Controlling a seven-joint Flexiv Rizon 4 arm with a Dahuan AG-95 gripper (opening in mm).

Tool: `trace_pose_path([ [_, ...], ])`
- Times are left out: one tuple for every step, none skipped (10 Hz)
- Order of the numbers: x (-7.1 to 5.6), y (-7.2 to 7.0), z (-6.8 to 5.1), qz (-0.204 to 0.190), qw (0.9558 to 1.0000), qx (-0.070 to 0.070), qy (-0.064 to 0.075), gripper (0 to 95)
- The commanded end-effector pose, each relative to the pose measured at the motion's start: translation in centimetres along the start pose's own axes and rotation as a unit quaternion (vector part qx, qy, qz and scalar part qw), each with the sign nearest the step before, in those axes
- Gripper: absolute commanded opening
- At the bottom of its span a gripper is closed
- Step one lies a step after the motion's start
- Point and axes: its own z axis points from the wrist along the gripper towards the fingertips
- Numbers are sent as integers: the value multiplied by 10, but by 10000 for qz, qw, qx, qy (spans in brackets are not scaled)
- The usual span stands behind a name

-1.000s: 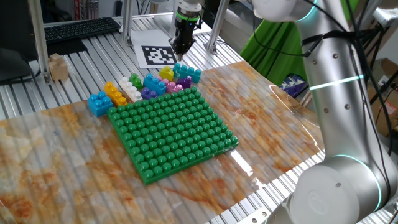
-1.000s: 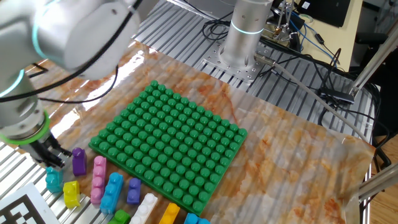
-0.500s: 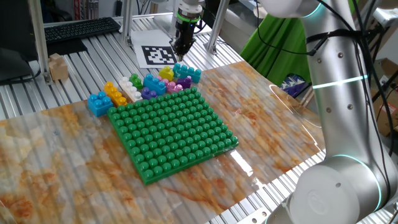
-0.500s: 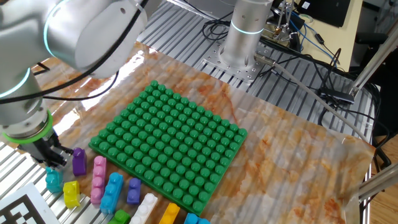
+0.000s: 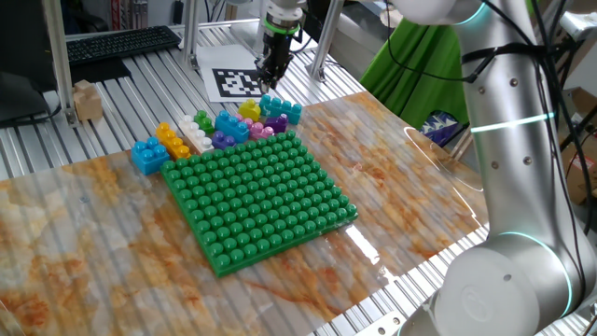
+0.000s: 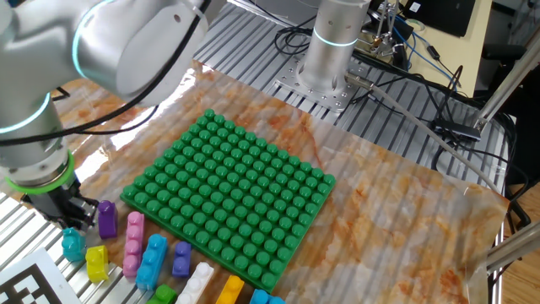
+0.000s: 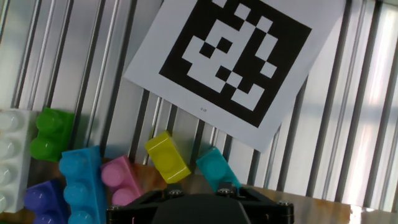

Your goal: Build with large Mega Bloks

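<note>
Surface: your slatted metal table [image 5: 140, 103], marbled mat [image 5: 392, 177] (baseplate [image 5: 256, 196] on it).
Bloks: teal brick [image 5: 281, 108] beneath gripper [image 5: 269, 73].
Gripper: holding nothing.

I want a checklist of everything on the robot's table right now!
Surface: slatted metal table with a marbled mat.
Job's things: Mega Bloks bunched along one edge of the green baseplate; none on it.
Clutter: printed marker sheet; small cardboard box.
Grippers: gripper above the teal block, holding nothing; opening unclear.
Cables: black cables behind the arm's base.
Surroundings: keyboard, green cloth.
</note>
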Motion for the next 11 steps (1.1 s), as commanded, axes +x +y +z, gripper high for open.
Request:
trace_pose_path([
  [-1,-5,4,-4,10000,84,44,760],
  [1,-9,5,-3,10000,35,43,760],
  [2,-12,5,-3,10000,36,37,760],
  [3,-14,5,-3,10000,42,30,760],
  [4,-16,5,-3,10000,52,19,760],
  [6,-19,6,-3,10000,51,-3,760],
  [7,-21,9,-3,10000,64,-32,760],
  [8,-22,11,-5,10000,98,-8,760],
  [9,-24,13,34,9999,150,38,760],
  [10,-25,15,325,9994,129,55,760],
  [11,-27,16,431,9989,146,50,760],
])
